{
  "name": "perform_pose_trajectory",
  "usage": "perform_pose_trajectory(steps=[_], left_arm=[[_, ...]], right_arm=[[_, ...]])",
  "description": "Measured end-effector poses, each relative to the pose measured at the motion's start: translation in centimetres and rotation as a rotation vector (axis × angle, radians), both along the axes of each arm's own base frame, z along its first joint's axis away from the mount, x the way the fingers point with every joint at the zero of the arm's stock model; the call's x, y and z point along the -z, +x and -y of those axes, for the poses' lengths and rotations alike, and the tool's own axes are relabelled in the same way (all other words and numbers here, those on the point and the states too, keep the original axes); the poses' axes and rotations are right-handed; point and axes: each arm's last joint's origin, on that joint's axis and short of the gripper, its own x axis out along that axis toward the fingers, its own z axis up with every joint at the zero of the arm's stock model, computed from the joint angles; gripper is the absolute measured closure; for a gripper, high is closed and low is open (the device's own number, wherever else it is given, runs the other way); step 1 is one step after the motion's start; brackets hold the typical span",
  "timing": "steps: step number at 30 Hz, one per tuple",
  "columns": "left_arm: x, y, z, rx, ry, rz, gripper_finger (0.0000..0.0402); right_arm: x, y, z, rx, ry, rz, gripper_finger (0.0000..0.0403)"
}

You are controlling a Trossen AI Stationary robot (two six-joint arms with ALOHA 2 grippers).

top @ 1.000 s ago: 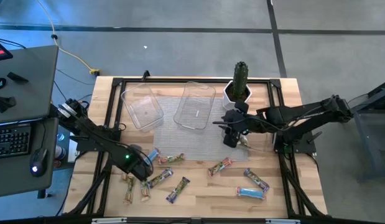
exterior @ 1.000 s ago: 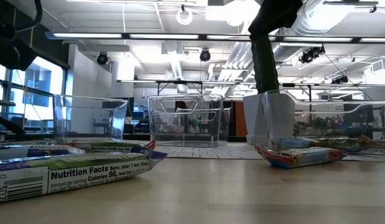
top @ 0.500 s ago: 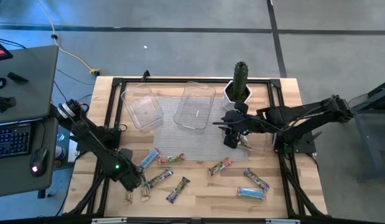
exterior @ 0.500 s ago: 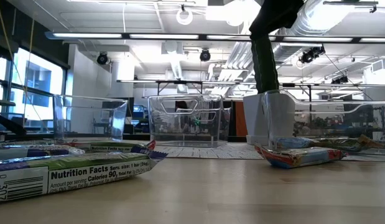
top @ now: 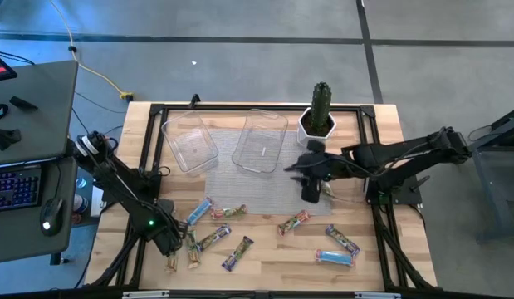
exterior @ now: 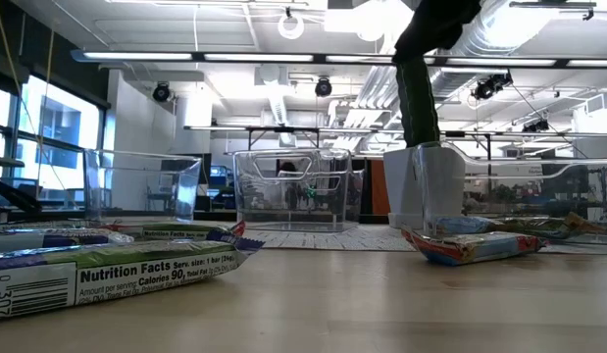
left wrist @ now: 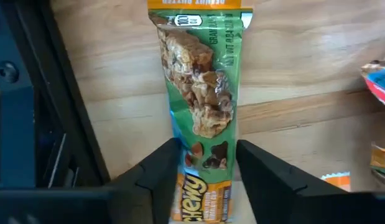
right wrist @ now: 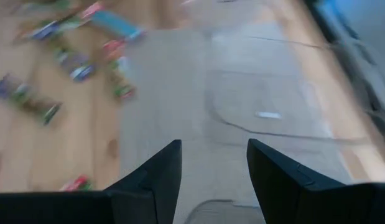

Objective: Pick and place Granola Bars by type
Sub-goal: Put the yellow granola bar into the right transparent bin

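Note:
Several granola bars lie flat on the wood near the table's near edge: a light blue one (top: 198, 210), a purple one (top: 237, 253), a red-tan one (top: 294, 223), another light blue one (top: 335, 257). My left gripper (top: 168, 244) is low at the near left, open, over a green-tan bar (left wrist: 201, 106). Its fingers stand on either side of that bar's end; whether they touch it I cannot tell. My right gripper (top: 310, 193) hovers open over the grey mat (top: 257, 187), holding nothing (right wrist: 211, 168).
Two clear trays (top: 190, 143) (top: 261, 139) stand at the far side of the mat. A cactus in a white pot (top: 319, 116) stands just beyond my right gripper. A black frame runs along the table's edges (top: 140, 249), close beside my left gripper. More bars show in the low view (exterior: 117, 270) (exterior: 470, 245).
My left gripper has moved toward the table's near left corner, away from the light blue bar, and now stands over the green-tan bar by the frame. My right gripper has shifted a little over the mat. The bars have stayed where they were.

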Motion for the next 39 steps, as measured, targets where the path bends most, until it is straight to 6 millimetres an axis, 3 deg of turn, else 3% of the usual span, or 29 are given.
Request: perform_pose_trajectory(steps=[7,12,16,21,30,35,39], left_arm=[[-0.2,0.1,0.2,0.014,-0.009,0.007,0.0320],[-2.1,1.0,1.2,0.043,-0.041,0.067,0.0317],[-4.2,2.0,1.7,0.060,0.021,0.173,0.0311],[-7.6,4.5,2.1,0.235,0.146,0.417,0.0310],[-12.9,11.8,0.7,0.624,0.239,0.750,0.0310],[-15.0,15.8,-1.1,0.878,0.175,0.999,0.0310],[-15.6,17.6,-3.7,0.969,0.106,1.085,0.0309]], right_arm=[[3.7,1.2,-1.2,-0.156,0.168,0.301,0.0237],[6.1,0.7,-1.1,-0.138,0.313,0.494,0.0237],[7.4,0.0,-1.6,-0.113,0.311,0.506,0.0237],[7.0,-0.3,-3.4,-0.200,0.121,0.522,0.0237],[5.4,-0.7,-6.3,-0.598,-0.410,0.573,0.0238],[5.4,-0.9,-6.9,-0.655,-0.465,0.579,0.0238],[5.4,-0.9,-7.0,-0.671,-0.458,0.583,0.0238]])
